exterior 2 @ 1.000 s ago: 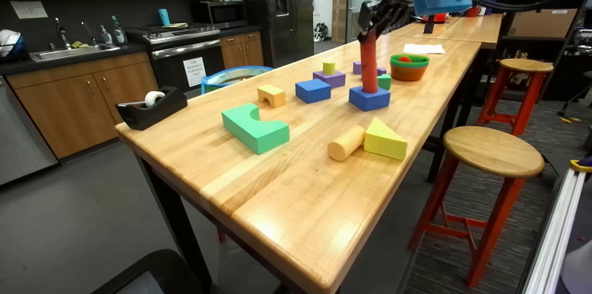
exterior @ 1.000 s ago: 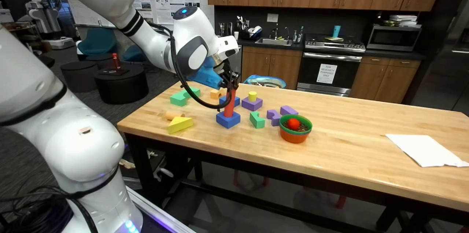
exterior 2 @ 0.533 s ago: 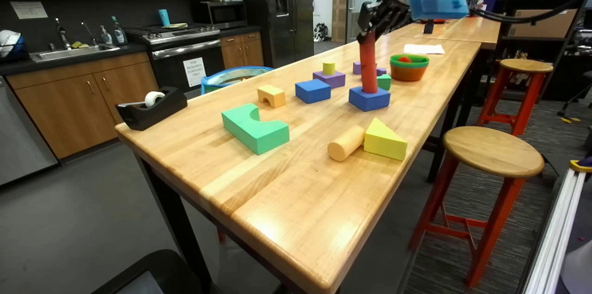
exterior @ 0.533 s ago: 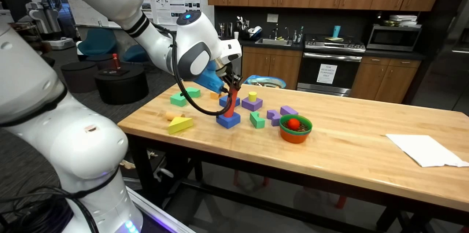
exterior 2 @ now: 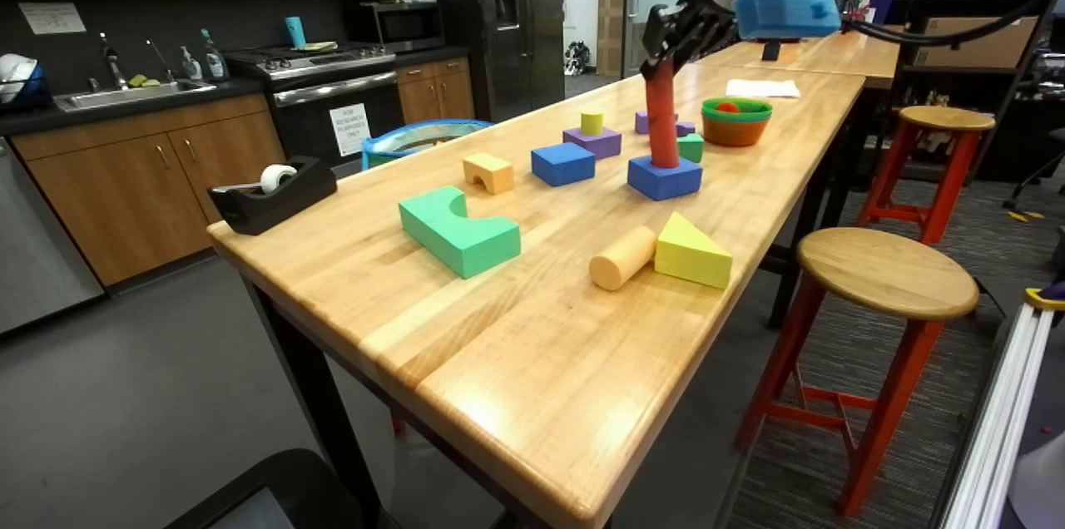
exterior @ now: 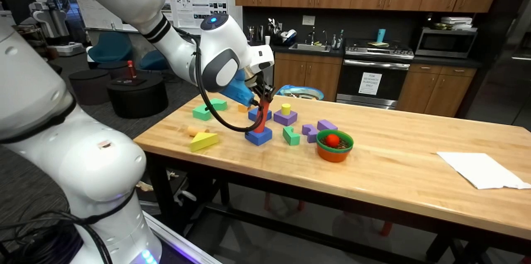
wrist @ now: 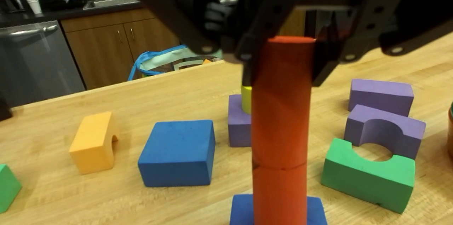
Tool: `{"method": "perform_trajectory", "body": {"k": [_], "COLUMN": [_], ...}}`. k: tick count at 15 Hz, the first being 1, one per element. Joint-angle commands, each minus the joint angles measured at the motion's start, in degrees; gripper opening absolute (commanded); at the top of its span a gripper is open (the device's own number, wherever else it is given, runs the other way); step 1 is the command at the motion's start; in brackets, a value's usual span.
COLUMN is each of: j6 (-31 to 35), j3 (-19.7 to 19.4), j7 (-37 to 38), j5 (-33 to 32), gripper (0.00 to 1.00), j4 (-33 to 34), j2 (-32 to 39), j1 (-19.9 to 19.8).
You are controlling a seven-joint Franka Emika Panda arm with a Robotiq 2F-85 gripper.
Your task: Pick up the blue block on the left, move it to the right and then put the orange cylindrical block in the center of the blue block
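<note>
White arm: yours angles down over the wooden surface
Black fingers: closed around your slender orange-red cylinder, near its top
Flat dark-blue block: beneath the cylinder
Nearby: second blue block, notched green block

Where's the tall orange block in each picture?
In an exterior view, the tall orange block is near the middle.
In an exterior view, the tall orange block is above and right of middle.
In the wrist view, the tall orange block runs off the bottom, right of middle.
Shared landmark: the blue block beneath it.
</note>
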Motion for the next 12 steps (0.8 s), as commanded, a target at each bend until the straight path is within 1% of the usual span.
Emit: {"method": "perform_trajectory", "body": {"k": [1, 4, 5, 8, 10, 12], "j6": [0.8, 0.8, 0.4, -0.7, -0.4, -0.2], "j3": [-0.4, -0.2, -0.9, -0.8, -0.5, -0.9], "j7": [-1.0, -1.2, -1.6, -1.6, -1.7, -1.9], "j5": [-0.3, -0.4, -0.1, 0.0, -0.2, 0.0], "gripper": [0.15, 0.15, 0.15, 0.15, 0.15, 0.15], "j4": [-1.0, -0.9, -0.9, -0.1, -0.1, -0.1], "j2": [1.2, 0.9, 0.5, 1.0, 1.2, 1.3], "j1": [0.5, 0.2, 1.0, 1.1, 0.7, 1.1]}}
